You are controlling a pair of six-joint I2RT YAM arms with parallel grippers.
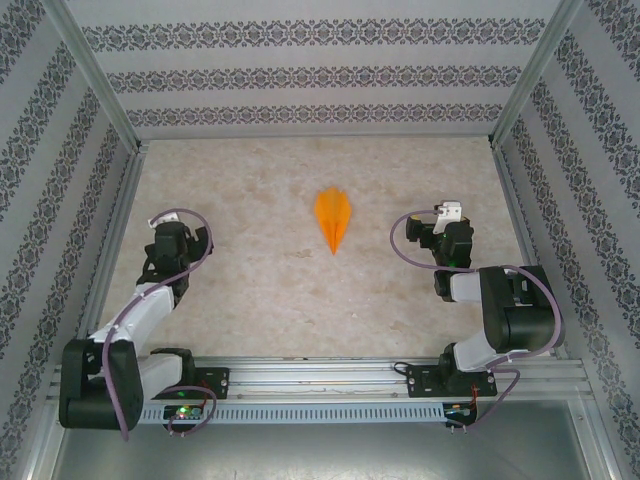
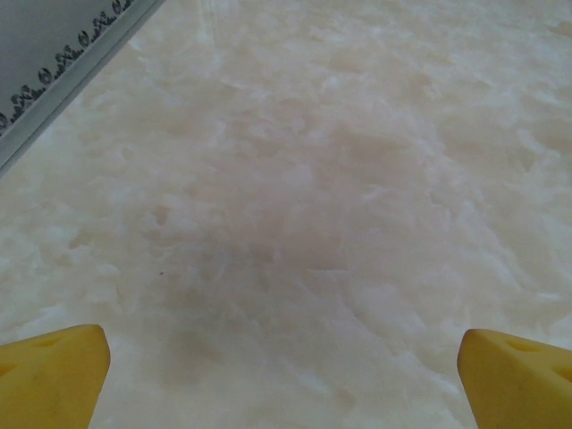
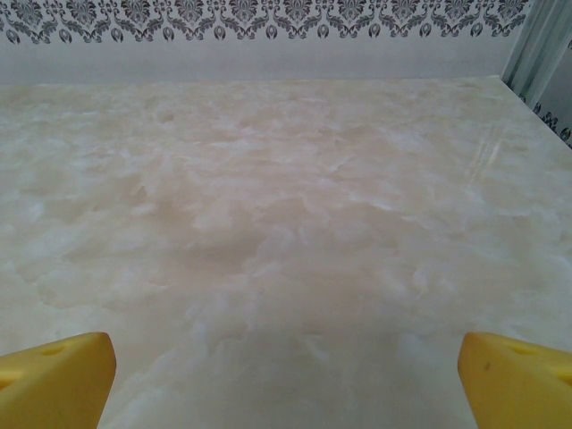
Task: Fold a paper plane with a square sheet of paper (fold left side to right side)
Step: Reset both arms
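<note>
Elbows bent, left gripper (image 2: pixel 284 380) and right gripper (image 3: pixel 286 380) hover wide open and empty, flanking the plane (image 1: pixel 333 220) well apart.

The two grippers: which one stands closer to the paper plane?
The right gripper; the left gripper is clearly farther from the orange paper plane.

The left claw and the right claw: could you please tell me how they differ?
The left claw sits left of the paper plane, the right claw right of it. The left claw's camera catches a side wall at its corner; the right claw's faces the back wall squarely. Both stand open, empty, yellow-fingered, apart from the paper plane.
</note>
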